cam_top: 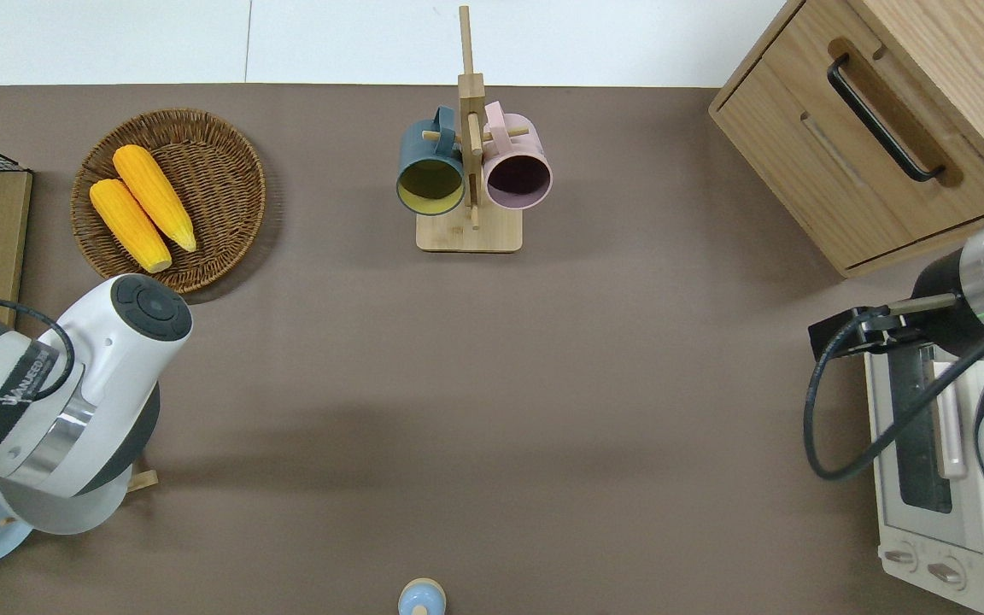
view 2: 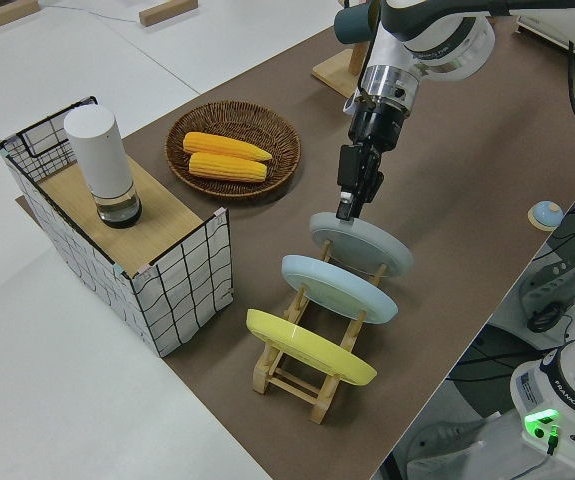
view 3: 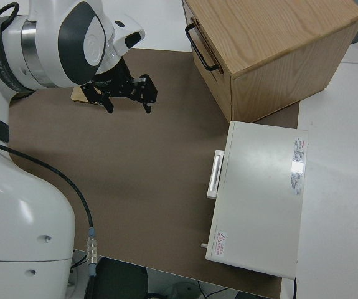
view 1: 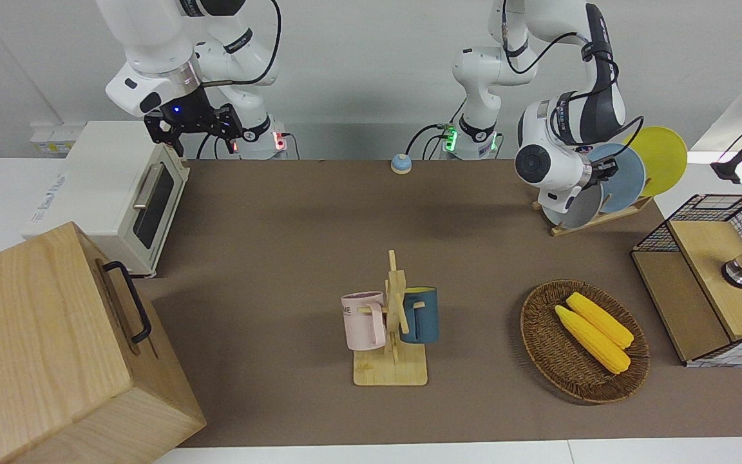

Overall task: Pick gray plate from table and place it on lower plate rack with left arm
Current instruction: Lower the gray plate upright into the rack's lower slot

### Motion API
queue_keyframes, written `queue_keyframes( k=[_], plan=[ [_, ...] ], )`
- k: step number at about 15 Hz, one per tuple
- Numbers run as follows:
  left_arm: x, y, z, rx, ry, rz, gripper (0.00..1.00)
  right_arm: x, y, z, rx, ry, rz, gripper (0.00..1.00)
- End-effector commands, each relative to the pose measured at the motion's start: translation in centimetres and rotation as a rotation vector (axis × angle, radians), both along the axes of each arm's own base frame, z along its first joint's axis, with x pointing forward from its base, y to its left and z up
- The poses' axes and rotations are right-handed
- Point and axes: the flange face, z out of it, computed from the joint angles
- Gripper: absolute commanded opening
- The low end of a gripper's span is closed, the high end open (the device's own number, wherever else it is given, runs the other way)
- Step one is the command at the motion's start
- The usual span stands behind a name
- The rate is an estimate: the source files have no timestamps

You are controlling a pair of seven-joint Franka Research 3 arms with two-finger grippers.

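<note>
Now the gray plate (view 2: 362, 247) leans tilted in the lower plate rack (view 2: 312, 350), in the slot farthest from the robots, with a blue plate (view 2: 339, 288) in the middle slot and a yellow plate (view 2: 310, 347) in the nearest. The rack stands on the desk (view 1: 281, 225) toward the left arm's end. The left pincer (view 2: 347, 207) points more sideways than down at the gray plate's rim, its fingers (view 2: 345, 210) drawn close together at the edge; whether they are clamping the rim cannot be told. The right arm is parked, its pincer (view 3: 127, 95) spread wide.
</note>
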Motion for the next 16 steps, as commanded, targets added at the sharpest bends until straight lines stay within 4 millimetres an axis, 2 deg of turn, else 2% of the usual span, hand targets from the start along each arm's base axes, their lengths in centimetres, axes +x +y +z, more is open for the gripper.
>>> queue_keyframes(
  k=[1, 2, 3, 6, 9, 15, 16],
  plan=[
    [-0.3, -0.1, 0.0, 0.012, 0.008, -0.002, 0.72, -0.2, -0.2, 0.3, -0.008, 0.002, -0.014, 0.983],
    [-0.3, -0.1, 0.1, 0.01, 0.012, -0.005, 0.88, -0.2, -0.3, 0.3, -0.008, 0.002, -0.016, 0.983],
    [-0.3, -0.1, 0.1, 0.009, 0.014, -0.006, 0.99, -0.2, -0.3, 0.4, -0.008, 0.0, -0.016, 0.983],
    [-0.4, 0.0, 0.5, -0.001, 0.007, 0.002, 1.0, -0.2, -0.2, 0.3, -0.008, 0.002, -0.014, 0.983],
    [-0.2, -0.2, 1.7, -0.093, 0.022, 0.017, 1.0, -0.2, -0.2, 0.4, -0.008, 0.0, -0.014, 0.983],
    [2.0, -1.8, 9.2, -0.418, -0.032, 0.037, 1.0, -0.2, -0.3, 0.4, -0.008, 0.0, -0.016, 0.983],
    [2.2, -2.1, 9.7, -0.47, -0.043, 0.051, 1.0, -0.2, -0.2, 0.4, -0.008, 0.0, -0.014, 0.983]
  ],
)
